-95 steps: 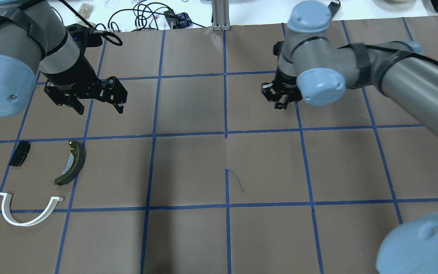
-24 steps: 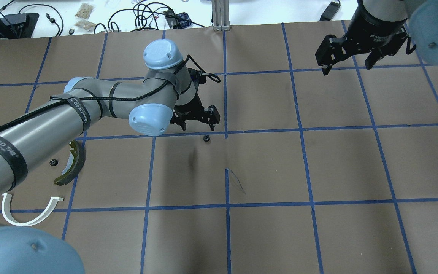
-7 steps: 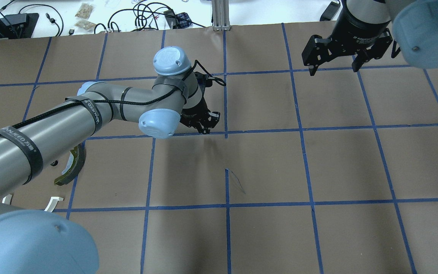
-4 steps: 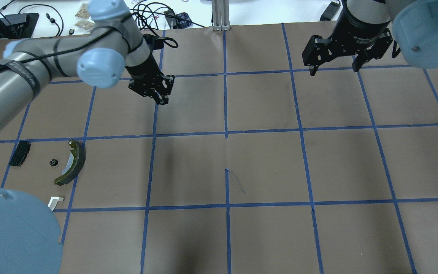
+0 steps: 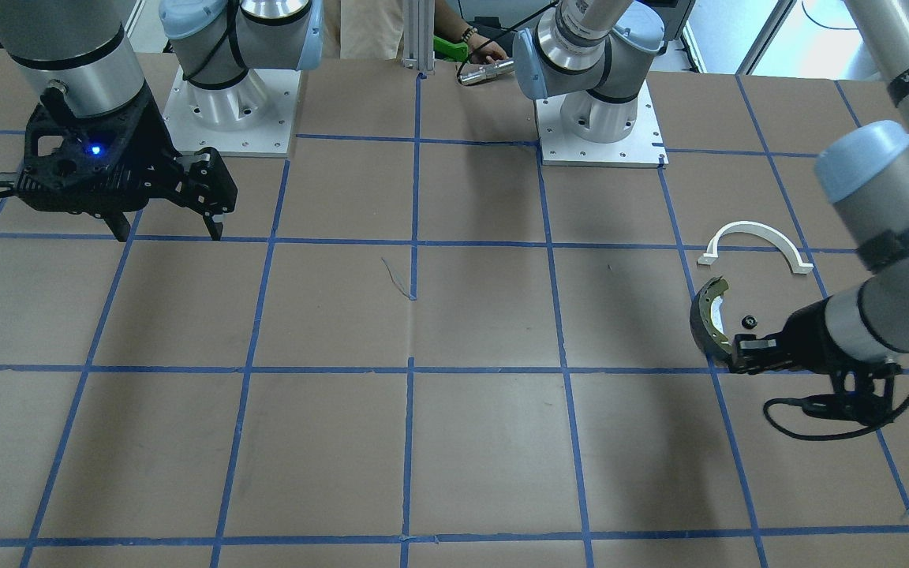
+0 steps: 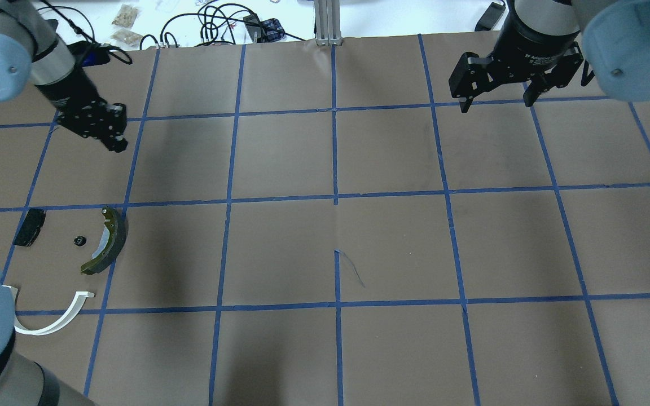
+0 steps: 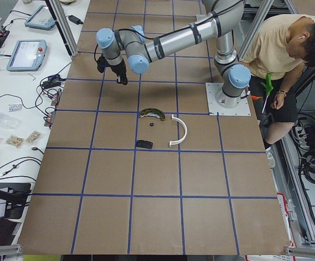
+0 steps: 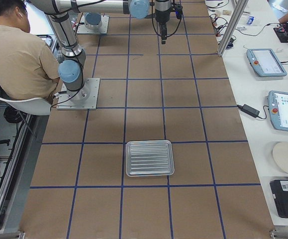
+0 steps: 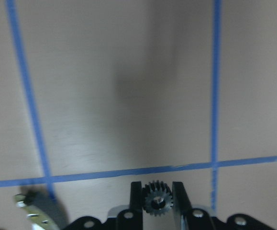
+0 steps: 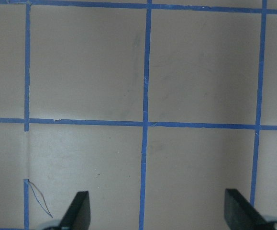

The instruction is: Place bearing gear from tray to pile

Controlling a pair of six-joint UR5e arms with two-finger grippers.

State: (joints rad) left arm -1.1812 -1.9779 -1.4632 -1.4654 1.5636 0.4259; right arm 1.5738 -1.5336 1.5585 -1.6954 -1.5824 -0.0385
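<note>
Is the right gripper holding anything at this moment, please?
No: in the right wrist view the right gripper stands open, its fingers wide apart with only the brown table paper between them.

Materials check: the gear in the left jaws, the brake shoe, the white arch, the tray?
Gear: looks like dark metal, with a dull sheen on the cut teeth; the view is too blurred to be sure.
Brake shoe: seemingly olive-coated metal with a matte grey lining.
White arch: probably plastic, thin and uniformly matte white.
Tray: bare silvery metal, with a ribbed floor and soft reflections.
</note>
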